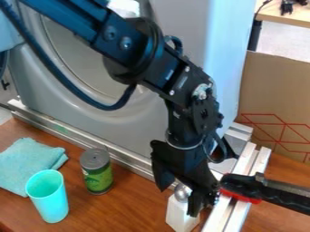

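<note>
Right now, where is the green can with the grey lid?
In the camera view, the green can stands left of centre, just behind and right of the tall turquoise cup, in front of the silver metal rail.

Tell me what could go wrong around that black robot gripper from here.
The black two-finger gripper is right at the white container with a rounded silver top, so a small sideways shift might tip it.

The clamp with black-and-red handles sits close beside the gripper, and could get bumped if the arm swings that way.
</note>
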Action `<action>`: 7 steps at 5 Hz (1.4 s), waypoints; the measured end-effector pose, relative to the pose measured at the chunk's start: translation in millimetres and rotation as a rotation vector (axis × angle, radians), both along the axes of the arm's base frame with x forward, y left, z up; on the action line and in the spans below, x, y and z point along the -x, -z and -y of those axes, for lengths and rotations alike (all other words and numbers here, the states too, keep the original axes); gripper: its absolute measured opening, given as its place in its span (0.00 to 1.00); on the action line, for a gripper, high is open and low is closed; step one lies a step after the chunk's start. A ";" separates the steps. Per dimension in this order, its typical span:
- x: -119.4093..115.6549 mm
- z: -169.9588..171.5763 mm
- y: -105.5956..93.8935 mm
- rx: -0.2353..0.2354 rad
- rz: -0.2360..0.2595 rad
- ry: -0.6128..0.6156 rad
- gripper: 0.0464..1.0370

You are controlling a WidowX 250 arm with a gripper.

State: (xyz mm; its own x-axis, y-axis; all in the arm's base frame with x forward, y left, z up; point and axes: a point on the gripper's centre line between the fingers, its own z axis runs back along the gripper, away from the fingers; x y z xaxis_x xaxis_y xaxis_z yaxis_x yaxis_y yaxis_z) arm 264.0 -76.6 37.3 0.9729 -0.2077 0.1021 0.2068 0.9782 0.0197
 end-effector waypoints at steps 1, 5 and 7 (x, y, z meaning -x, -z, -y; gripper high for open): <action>-1.3 -4.8 14.0 -0.006 -0.025 -0.024 0.96; 24.5 -27.1 -25.1 0.140 0.077 -0.123 0.59; 32.0 -90.7 -88.5 0.150 0.225 -0.247 0.59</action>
